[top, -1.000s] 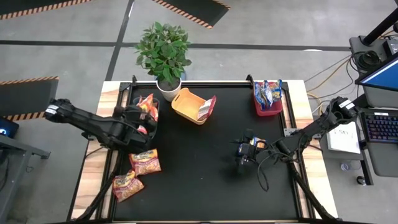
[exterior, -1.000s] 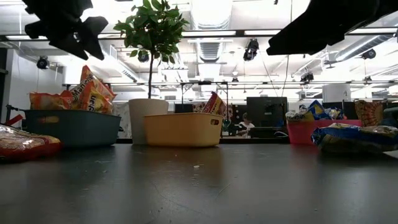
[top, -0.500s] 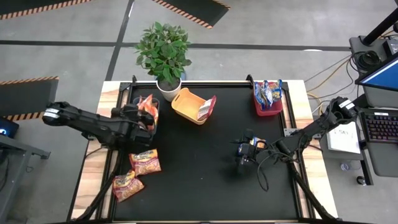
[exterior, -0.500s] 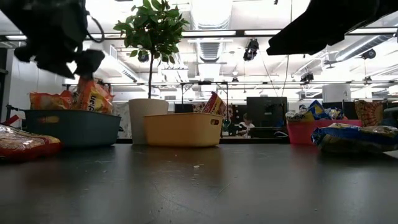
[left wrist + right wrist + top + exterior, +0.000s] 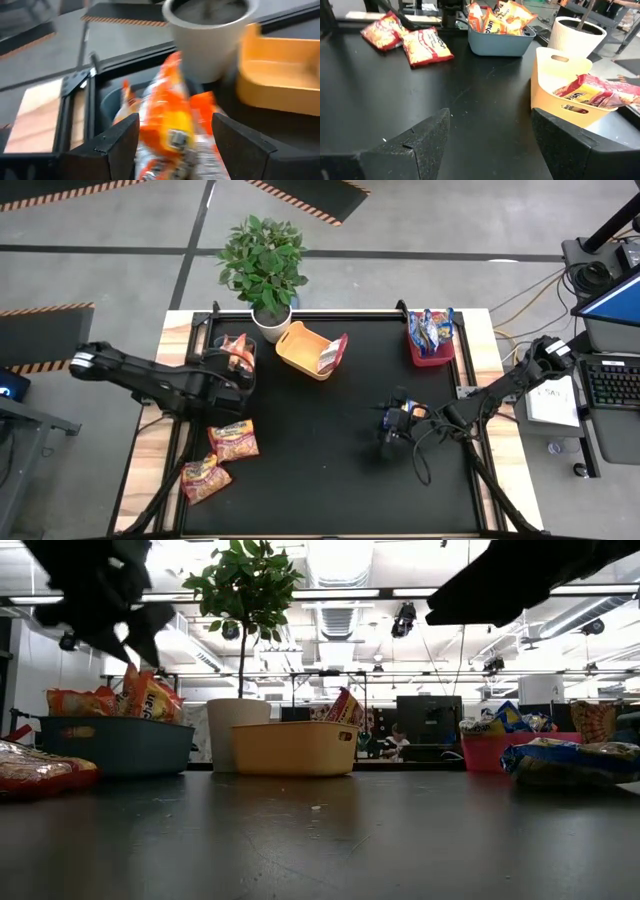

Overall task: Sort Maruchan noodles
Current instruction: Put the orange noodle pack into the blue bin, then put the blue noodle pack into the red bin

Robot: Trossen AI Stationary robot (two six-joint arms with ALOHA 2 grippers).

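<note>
My left gripper [image 5: 238,370] hangs open over the dark teal bin [image 5: 222,345], which holds several orange noodle packets [image 5: 172,115]. One of them stands upright below and between the spread fingers; I cannot tell if it touches them. Two pinkish-red packets [image 5: 232,438] [image 5: 205,477] lie flat on the table's near left. My right gripper [image 5: 385,435] waits low at mid-right, open [image 5: 490,120] and empty. A blue-and-yellow packet [image 5: 565,762] lies flat on the table beside that arm.
An orange bin [image 5: 300,348] at the far middle holds one packet [image 5: 332,355] leaning on its wall. A red bin [image 5: 430,355] at the far right holds blue-and-yellow packets [image 5: 432,328]. A potted plant [image 5: 263,265] stands at the far edge between the teal and orange bins.
My left gripper has dipped toward the teal bin, staying over it. The upright orange packet in the bin now stands a little lower than a second ago.
</note>
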